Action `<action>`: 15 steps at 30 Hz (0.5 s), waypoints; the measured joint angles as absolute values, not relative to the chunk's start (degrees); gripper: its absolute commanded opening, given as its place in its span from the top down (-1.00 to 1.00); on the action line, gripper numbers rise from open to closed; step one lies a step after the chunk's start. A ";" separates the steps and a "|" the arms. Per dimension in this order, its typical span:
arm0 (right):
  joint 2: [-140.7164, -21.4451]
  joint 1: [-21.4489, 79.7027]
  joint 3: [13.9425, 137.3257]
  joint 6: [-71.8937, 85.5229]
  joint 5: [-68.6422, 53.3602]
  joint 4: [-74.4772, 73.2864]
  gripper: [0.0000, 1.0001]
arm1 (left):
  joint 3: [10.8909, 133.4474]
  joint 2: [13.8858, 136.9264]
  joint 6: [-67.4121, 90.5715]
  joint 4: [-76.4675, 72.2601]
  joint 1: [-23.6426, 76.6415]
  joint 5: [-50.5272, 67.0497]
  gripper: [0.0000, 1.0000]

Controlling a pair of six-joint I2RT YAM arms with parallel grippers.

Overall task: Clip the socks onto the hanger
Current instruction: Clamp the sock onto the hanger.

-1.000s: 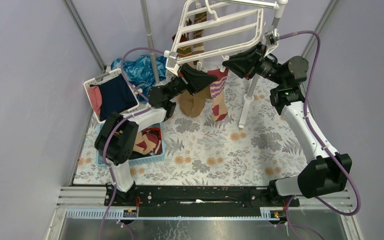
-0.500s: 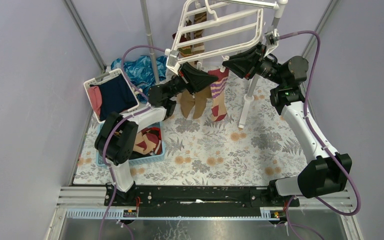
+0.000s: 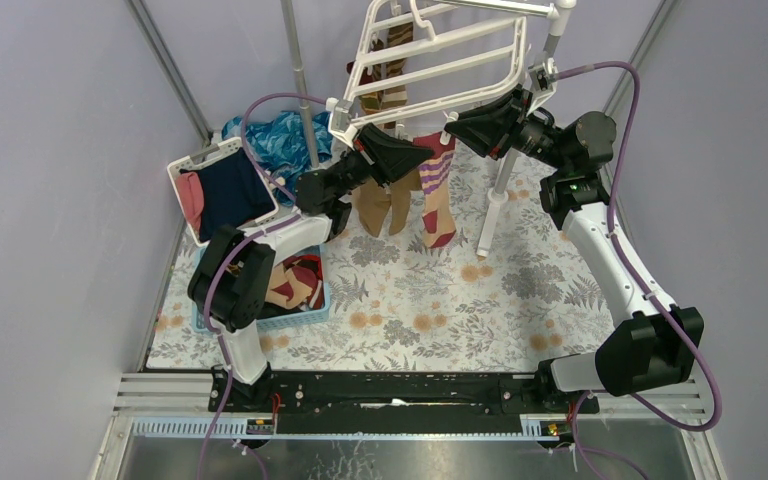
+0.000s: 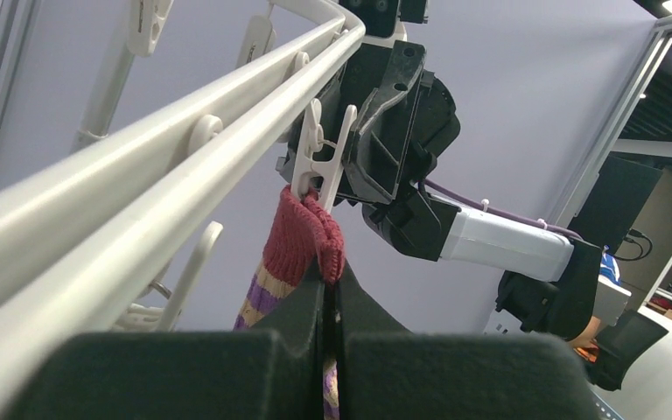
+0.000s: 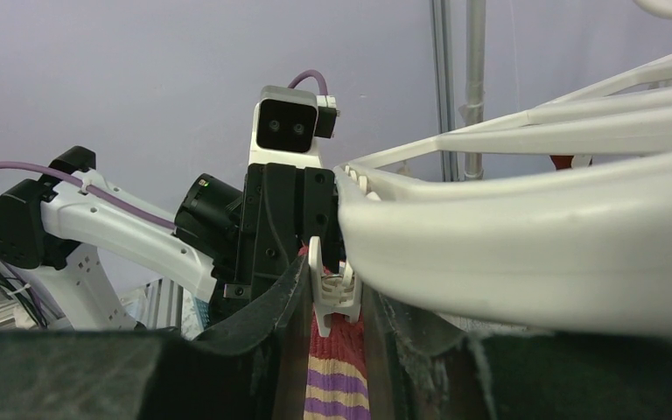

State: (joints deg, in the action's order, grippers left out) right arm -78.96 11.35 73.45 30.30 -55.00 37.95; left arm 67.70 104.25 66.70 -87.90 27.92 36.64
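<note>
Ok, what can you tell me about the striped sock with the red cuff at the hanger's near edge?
The striped sock looks knitted: dark red cuff, purple and cream bands, tan leg, red toe. It hangs straight down below the hanger, its cuff top at the mouth of a white clip; whether the clip already bites it is unclear. The left end effector is shut on the sock just under the cuff, and the right end effector pinches the clip.
</note>
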 measured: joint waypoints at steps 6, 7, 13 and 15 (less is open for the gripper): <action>-78.96 11.35 73.45 29.87 -55.00 37.65 0.93 | 67.68 104.25 66.83 -87.90 27.92 36.88 1.00; -78.96 11.35 73.45 29.80 -55.00 37.58 0.92 | 67.70 104.25 66.94 -87.90 27.90 37.01 1.00; -78.96 11.35 73.45 29.56 -54.96 37.56 0.26 | 67.79 104.25 67.33 -87.90 27.92 37.19 1.00; -78.96 11.35 73.45 29.45 -55.16 37.54 0.00 | 67.81 104.25 67.46 -87.90 27.92 37.28 1.00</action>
